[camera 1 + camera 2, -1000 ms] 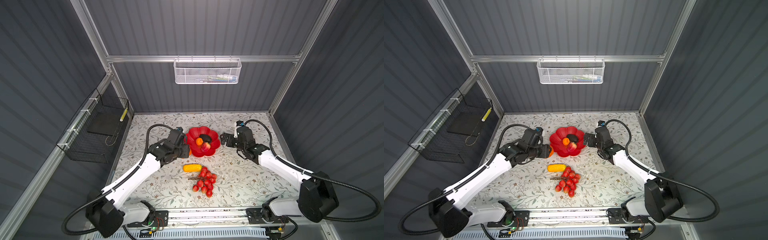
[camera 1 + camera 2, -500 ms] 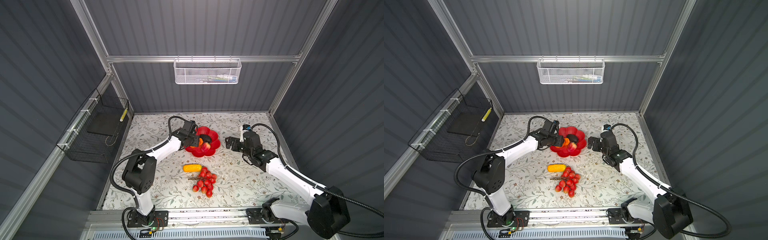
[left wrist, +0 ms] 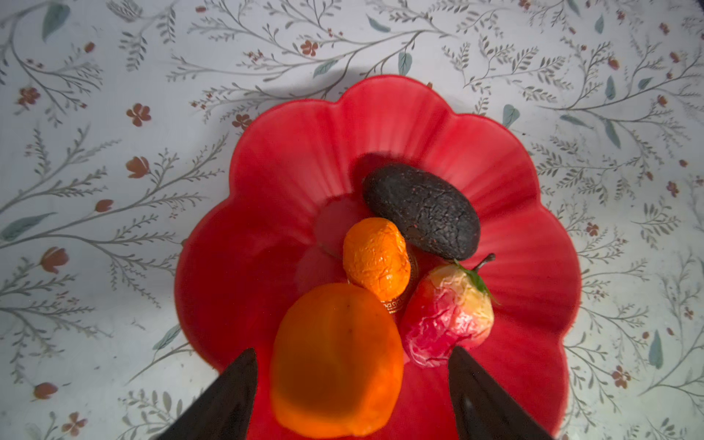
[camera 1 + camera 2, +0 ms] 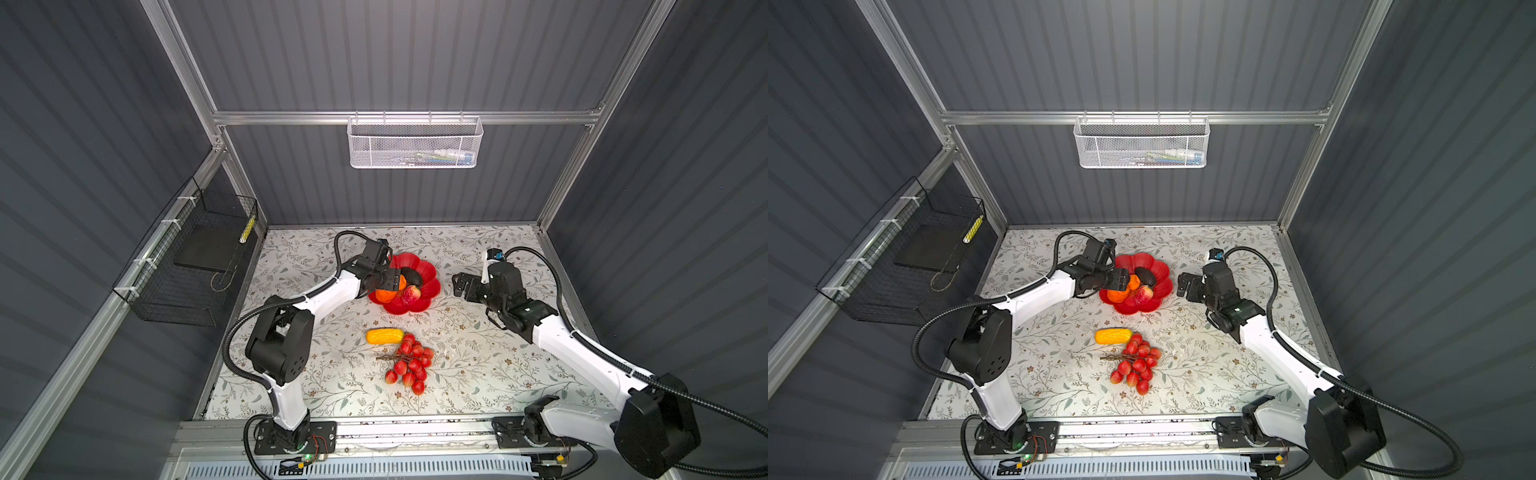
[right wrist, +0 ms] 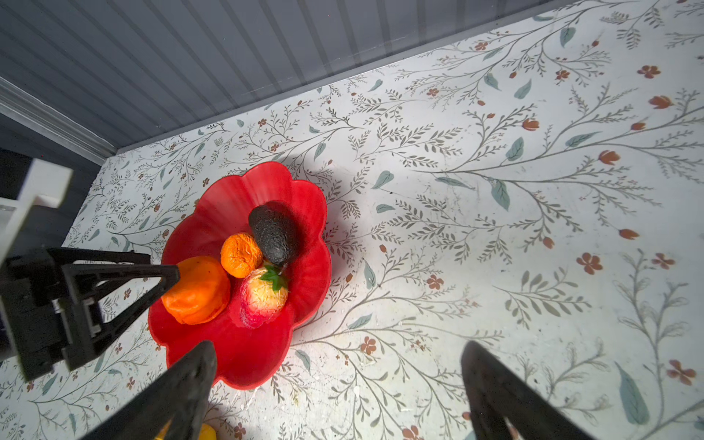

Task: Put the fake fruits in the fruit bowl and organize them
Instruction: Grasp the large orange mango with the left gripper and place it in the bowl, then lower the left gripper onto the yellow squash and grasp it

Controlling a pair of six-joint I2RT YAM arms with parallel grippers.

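A: Count?
B: Two grippers, six fruits, one bowl (image 4: 415,259). Left gripper (image 3: 353,349) spread astride big orange (image 3: 335,362); small orange (image 3: 375,259), avocado (image 3: 423,209), strawberry (image 3: 445,316) also in bowl.
A: Rest?
B: Yellow fruit (image 4: 384,336), grapes (image 4: 409,365) at bowl's 6 o'clock; right gripper (image 5: 339,344) spread, empty, at 3. Floral table (image 4: 478,374), grey walls (image 4: 415,62).

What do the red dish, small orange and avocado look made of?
Red dish: glossy moulded plastic or glazed ceramic, unclear which; smooth ribbed petals with sheen. Small orange: probably foam or thin plastic; matte, crinkled skin. Avocado: likely painted foam or plastic; matte black, cracked pebbly surface.
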